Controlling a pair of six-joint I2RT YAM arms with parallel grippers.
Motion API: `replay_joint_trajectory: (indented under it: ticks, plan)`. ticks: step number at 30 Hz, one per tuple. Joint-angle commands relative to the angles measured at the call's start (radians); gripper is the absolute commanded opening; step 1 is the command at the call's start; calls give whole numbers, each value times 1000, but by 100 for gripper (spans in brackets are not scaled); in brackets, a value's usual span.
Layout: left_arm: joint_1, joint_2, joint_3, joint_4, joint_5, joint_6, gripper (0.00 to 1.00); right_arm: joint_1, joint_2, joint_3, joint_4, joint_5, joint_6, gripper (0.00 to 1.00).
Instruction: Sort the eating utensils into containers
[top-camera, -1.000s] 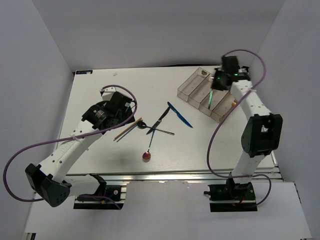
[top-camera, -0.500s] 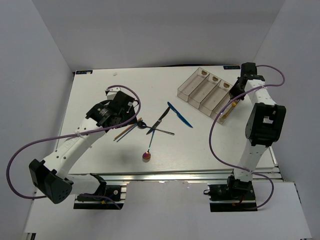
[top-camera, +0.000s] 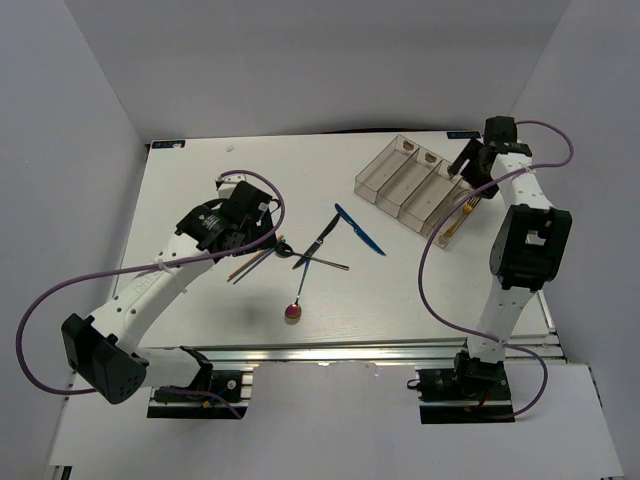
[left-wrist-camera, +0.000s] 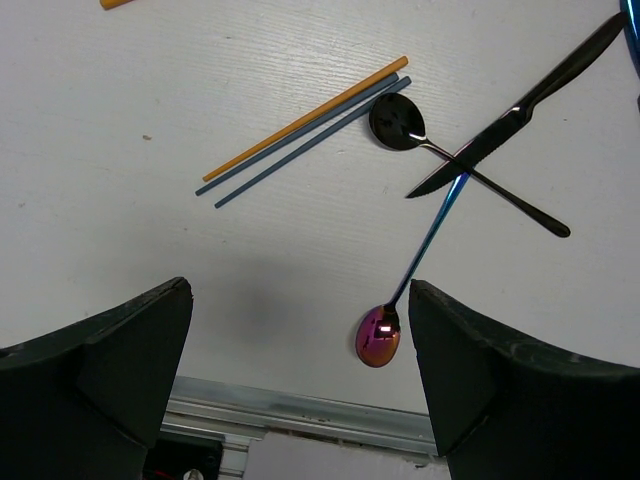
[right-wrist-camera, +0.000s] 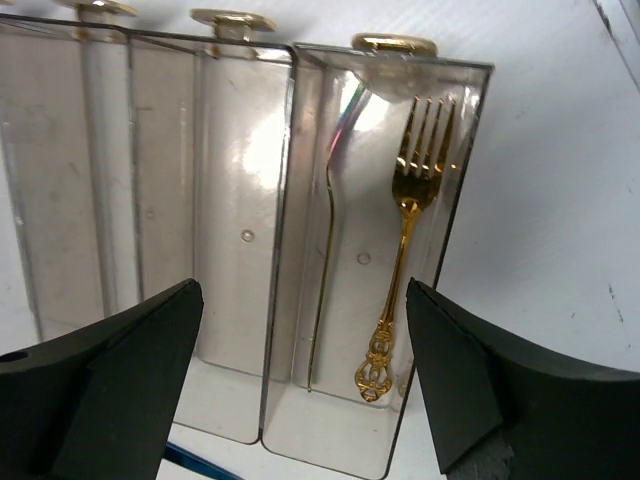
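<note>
The clear tray (top-camera: 372, 183) of four long containers lies at the back right. A gold fork (right-wrist-camera: 405, 230) lies in its end compartment (right-wrist-camera: 440, 330), beside a thin utensil standing on edge (right-wrist-camera: 328, 250). My right gripper (right-wrist-camera: 305, 370) hovers open over that compartment, holding nothing; from above, the right gripper (top-camera: 470, 170) is over the tray's far right end, by the fork (top-camera: 458, 220). At mid-table lie chopsticks (left-wrist-camera: 305, 118), a black spoon (left-wrist-camera: 398, 122), a black knife (left-wrist-camera: 520, 105), a purple spoon (left-wrist-camera: 378, 335) and a blue knife (top-camera: 360, 230). My left gripper (left-wrist-camera: 300, 370) hangs open above the bare table near them.
The other three compartments (right-wrist-camera: 225, 200) look empty. The table's metal front rail (left-wrist-camera: 300, 415) shows just below the left fingers. The right table edge (top-camera: 545, 300) runs close to the tray.
My right gripper has swung from over the tray's middle to its far right end and opened, with the gold fork now lying in the end compartment. The left arm shifted slightly.
</note>
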Motion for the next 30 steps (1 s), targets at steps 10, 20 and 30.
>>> replay_joint_trajectory:
  ticks: [10,20,30]
  plan:
    - [0,19,51,-74,-161,-136,98,454,-246,21,-65,299,-297,89]
    - [0,-24,76,-143,-207,-241,98,599,-426,-314,163,-180,-214,89]
    - [0,-157,-57,-77,-97,-235,98,850,-224,-242,101,-193,-458,74]
